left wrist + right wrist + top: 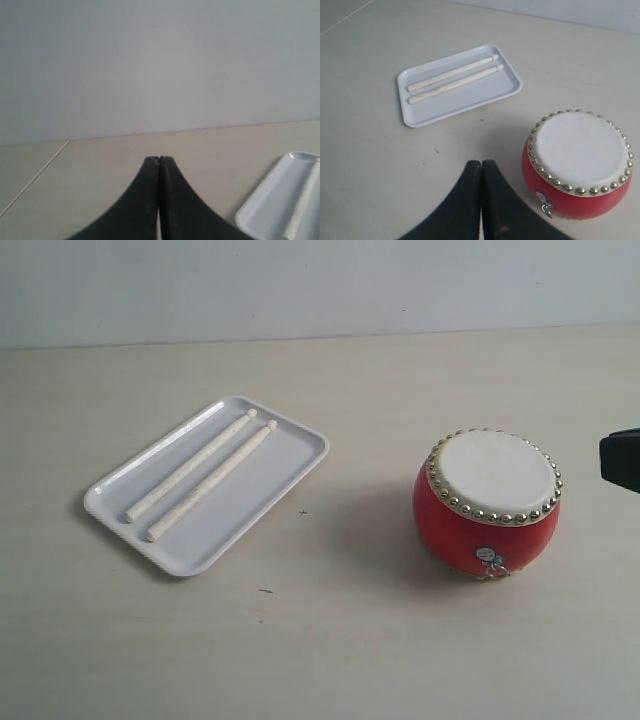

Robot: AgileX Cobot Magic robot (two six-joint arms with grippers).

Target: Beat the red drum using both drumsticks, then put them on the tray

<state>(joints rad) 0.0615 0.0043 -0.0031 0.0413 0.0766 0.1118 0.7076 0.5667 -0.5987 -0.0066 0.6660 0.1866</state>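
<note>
Sticks [211, 480] are laid in the tray [255, 490], drum [488, 490] well apart. Left fingers [147, 192] and right fingers [467, 197] are closed, empty; opening is required if beating remains.

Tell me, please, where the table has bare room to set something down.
Bare tabletop runs between the white tray and the red drum, and across the front below both in the exterior view. Behind them it is bare too. The tray has room too: two drumsticks fill its far side, leaving about half of it clear along the drum-side rim.
</note>
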